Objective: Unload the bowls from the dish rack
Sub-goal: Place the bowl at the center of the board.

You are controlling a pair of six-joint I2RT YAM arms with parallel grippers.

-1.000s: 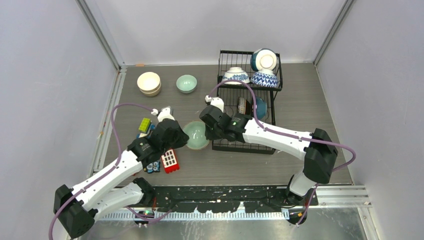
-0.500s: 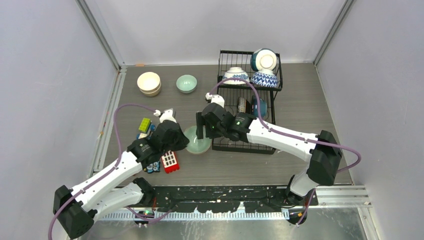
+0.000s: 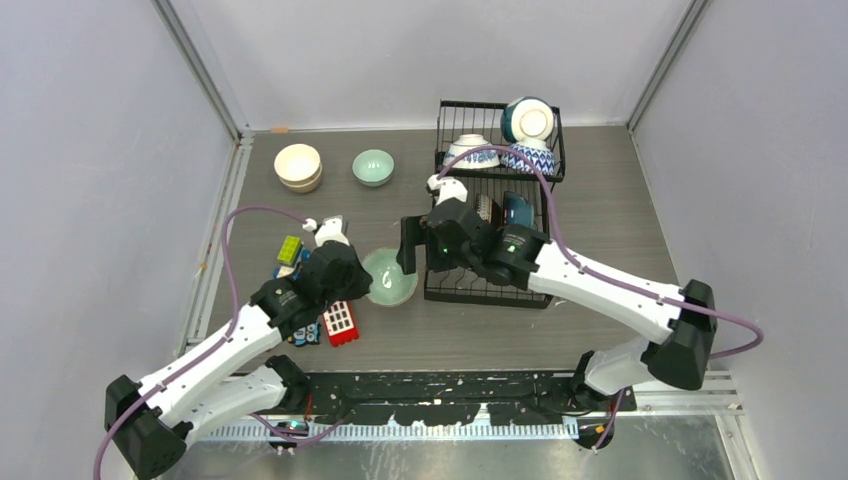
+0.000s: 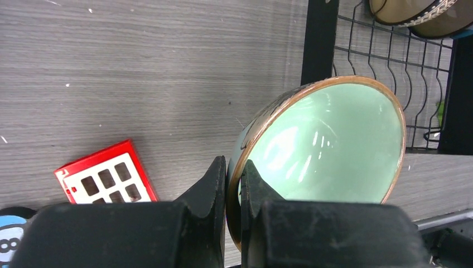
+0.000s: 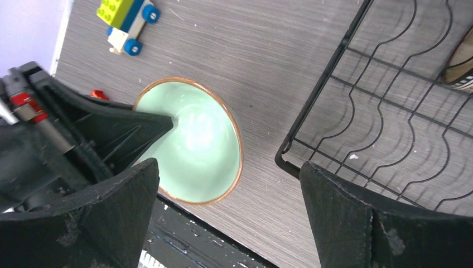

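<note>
Letting go, the right gripper (image 3: pixel 408 247) had spread its jaws wide and pulled back toward the dish rack (image 3: pixel 470 285). A second before, it was shut right at the pale green bowl (image 4: pixel 329 139). Only the left gripper (image 4: pixel 233 167) pinched the bowl's rim, tilted over the worktop (image 3: pixel 450 340), mid-frame, just left of the rack. The pass looked done.

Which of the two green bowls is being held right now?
The brown-rimmed green bowl beside the dish rack, its rim pinched by the left gripper; the other green bowl sits free farther back.
</note>
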